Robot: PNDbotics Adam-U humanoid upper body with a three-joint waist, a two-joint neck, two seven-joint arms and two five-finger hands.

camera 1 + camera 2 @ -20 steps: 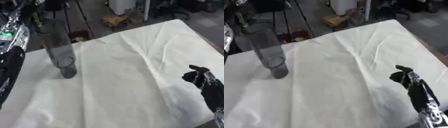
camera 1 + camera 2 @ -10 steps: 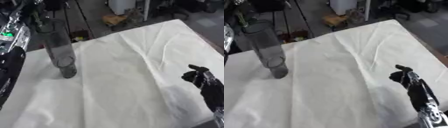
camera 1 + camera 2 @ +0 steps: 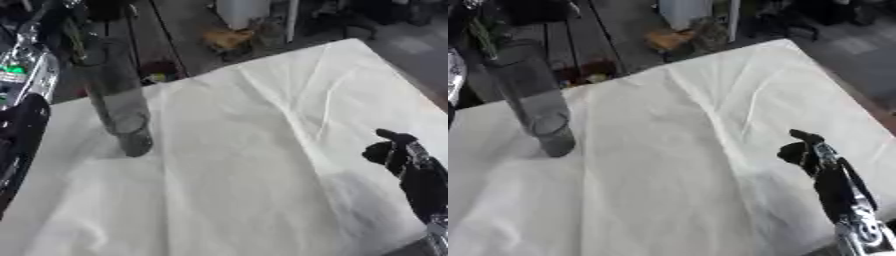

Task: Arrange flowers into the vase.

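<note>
A tall clear glass vase (image 3: 116, 102) stands upright on the white cloth (image 3: 254, 150) at the left. A thin green stem (image 3: 484, 39) slants down toward the vase's mouth from the top left corner; its flower is out of sight. My left arm (image 3: 21, 132) runs up the left edge, past a silver section with a green light (image 3: 16, 71), and the hand is lost among dark shapes at the top left. My right hand (image 3: 805, 150) is at the lower right, open with fingers pointing left and holding nothing, far from the vase.
The cloth is creased and covers the whole table. Its far edge runs diagonally across the top. Beyond it lie dark floor, a white container (image 3: 241, 10) and some brown clutter (image 3: 226, 37).
</note>
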